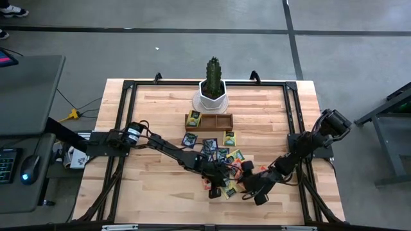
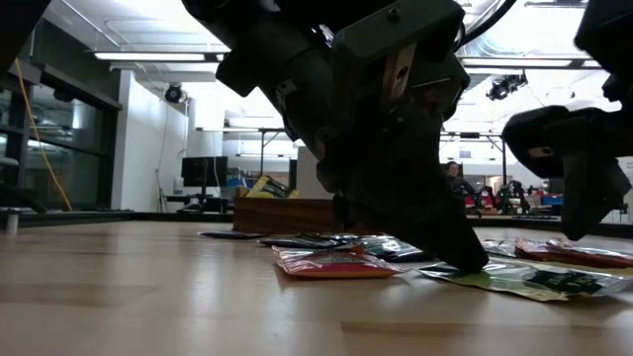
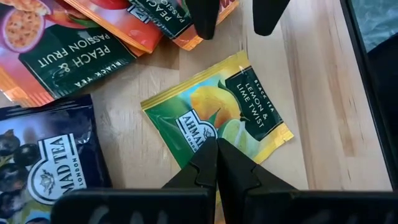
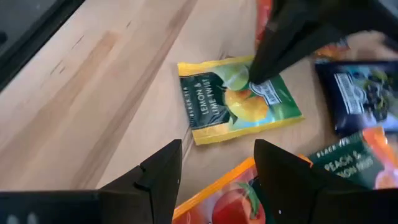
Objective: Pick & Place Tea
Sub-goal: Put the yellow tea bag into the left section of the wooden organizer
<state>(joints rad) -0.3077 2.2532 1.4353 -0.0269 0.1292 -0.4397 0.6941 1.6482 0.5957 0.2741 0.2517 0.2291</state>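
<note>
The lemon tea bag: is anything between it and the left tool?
No. The shut left tool already presses its tips on the lemon bag. The open right tool hovers close by, not between them.

Two arms, dark throughout, matte black housings. Left arm (image 1: 160, 146): slim black links, a rounded cylindrical motor housing near its base with a pale end cap, black cables looping alongside. Right arm (image 1: 302, 151): blocky black joint housing at its far end, chunkier segments, cable loops along the links.

Left gripper (image 3: 216, 146): two black fingers tapering to narrow wedge tips, smooth plastic faces.

Right gripper (image 4: 217, 168): two broad black fingers with angular, faceted outlines.

Low view: grey-black wrist housing with a small pale panel and screw.
</note>
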